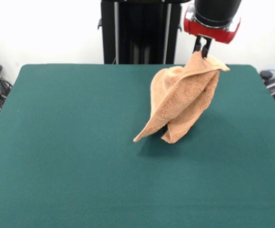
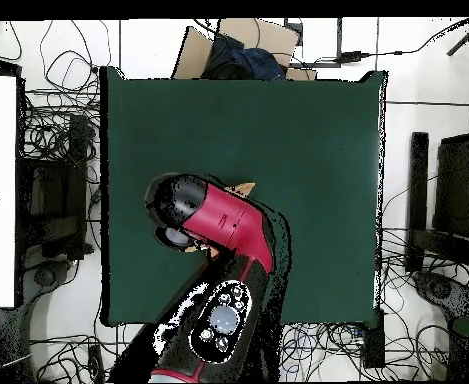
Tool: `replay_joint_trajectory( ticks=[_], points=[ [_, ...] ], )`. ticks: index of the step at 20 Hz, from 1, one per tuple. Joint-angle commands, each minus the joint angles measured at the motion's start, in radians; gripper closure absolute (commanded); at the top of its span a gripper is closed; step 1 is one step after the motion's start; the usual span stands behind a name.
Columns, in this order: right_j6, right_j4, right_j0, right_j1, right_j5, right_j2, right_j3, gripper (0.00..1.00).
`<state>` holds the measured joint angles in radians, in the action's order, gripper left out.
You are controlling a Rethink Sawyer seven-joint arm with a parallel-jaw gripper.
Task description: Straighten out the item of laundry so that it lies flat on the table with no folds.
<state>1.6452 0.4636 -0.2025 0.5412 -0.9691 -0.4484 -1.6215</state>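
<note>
Pincer (image 1: 202,49) at upper right of the frame grips my towel (image 1: 182,102) by one edge, bunched and dangling. Its lowest corners seem to touch the surface (image 1: 71,142); flattening is all left.

No text, label, brand, number or sign can be read in either view: nothing legible on the peach-orange terry-cloth towel (image 1: 182,102), on the dark green felt-covered table (image 1: 71,156), or on the red and black arm (image 2: 228,225).
</note>
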Motion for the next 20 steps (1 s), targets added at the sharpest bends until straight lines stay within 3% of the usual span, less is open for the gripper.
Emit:
replay_joint_trajectory(
  ticks=[1, 20],
  points=[
    [0.213, -0.037, -0.003, 0.001, 0.044, 0.052, -0.031, 1.00],
    [0.215, -0.043, -0.010, 0.002, 0.036, 0.048, -0.029, 1.00]
  ],
)
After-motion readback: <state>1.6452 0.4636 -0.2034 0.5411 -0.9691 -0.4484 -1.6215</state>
